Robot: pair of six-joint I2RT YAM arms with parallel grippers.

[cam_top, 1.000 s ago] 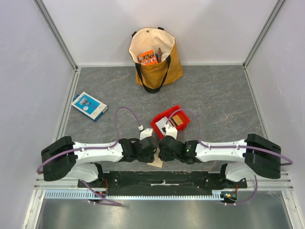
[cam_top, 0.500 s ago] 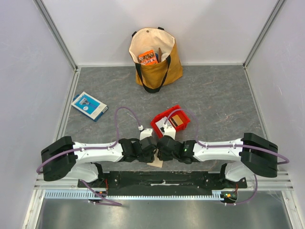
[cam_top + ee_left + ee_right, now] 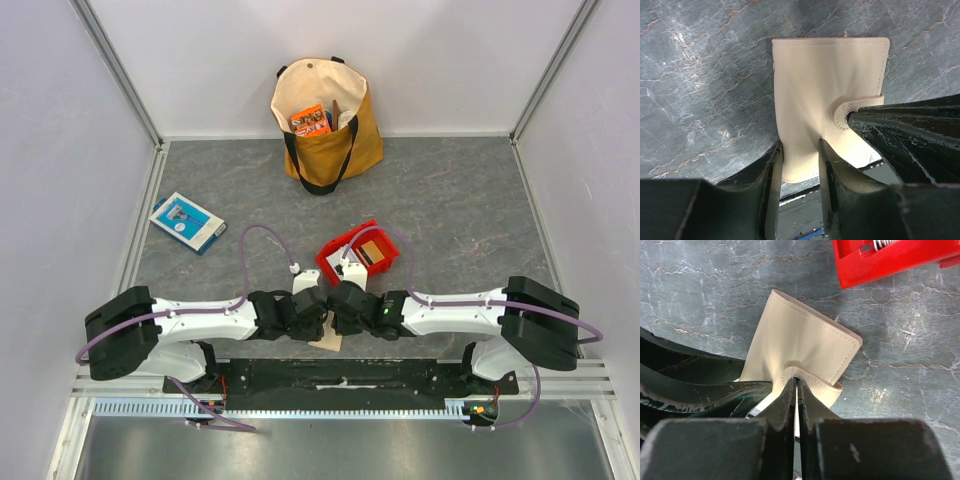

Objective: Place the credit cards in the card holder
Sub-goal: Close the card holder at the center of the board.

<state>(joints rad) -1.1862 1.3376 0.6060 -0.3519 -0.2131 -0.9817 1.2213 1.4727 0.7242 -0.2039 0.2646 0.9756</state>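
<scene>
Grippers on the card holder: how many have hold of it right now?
2. The left gripper clamps one end of the card holder; the right gripper pinches its snap tab. Neither is hidden.

The left arm [image 3: 200, 320] and right arm [image 3: 455, 312] are each wearing white shells between bulky black joint housings. A thin purple cable [image 3: 244, 260] is arching off the left arm, and a second purple cable [image 3: 412, 268] is trailing along the right. Close up, the left fingers [image 3: 840, 200] and right fingers [image 3: 812, 415] are showing as glossy, scuffed black plastic
</scene>
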